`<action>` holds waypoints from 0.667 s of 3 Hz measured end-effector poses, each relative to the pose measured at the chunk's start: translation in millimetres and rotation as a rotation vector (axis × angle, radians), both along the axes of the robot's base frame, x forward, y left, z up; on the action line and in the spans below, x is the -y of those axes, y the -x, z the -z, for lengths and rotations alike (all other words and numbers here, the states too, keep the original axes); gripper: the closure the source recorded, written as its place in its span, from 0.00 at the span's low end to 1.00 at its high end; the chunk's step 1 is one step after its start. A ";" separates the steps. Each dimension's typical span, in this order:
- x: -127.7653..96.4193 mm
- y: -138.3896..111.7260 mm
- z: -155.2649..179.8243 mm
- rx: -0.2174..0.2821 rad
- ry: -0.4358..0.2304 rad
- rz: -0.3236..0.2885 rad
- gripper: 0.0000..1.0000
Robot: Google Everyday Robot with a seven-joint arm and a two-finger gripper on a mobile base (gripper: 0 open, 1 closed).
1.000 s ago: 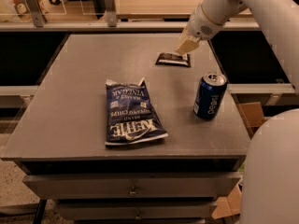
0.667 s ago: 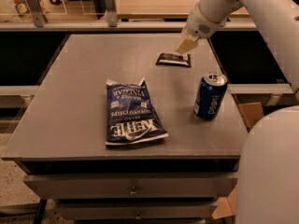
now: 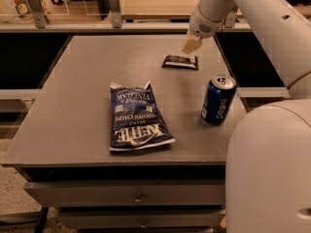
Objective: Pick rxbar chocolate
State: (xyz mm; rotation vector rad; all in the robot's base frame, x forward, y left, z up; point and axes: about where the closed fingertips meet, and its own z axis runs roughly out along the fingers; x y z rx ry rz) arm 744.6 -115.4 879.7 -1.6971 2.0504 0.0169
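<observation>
The rxbar chocolate (image 3: 180, 61) is a small flat black bar lying on the far right part of the grey table (image 3: 73, 110). My gripper (image 3: 191, 44) hangs just above the bar's right end and a little behind it, at the end of the white arm that comes in from the upper right. It does not touch the bar. Nothing shows in its grasp.
A large dark-blue Kettle chip bag (image 3: 136, 116) lies flat at the table's middle front. A blue Pepsi can (image 3: 218, 99) stands upright near the right edge, in front of the bar. My white body (image 3: 269, 169) fills the lower right. A counter runs behind the table.
The gripper has drifted very slightly to the left above the bar. The bar, bag and can have not moved.
</observation>
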 end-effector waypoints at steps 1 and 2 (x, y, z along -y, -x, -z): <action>9.7 -12.4 12.8 0.007 0.010 0.055 0.13; 17.7 -20.1 24.5 0.008 0.012 0.085 0.00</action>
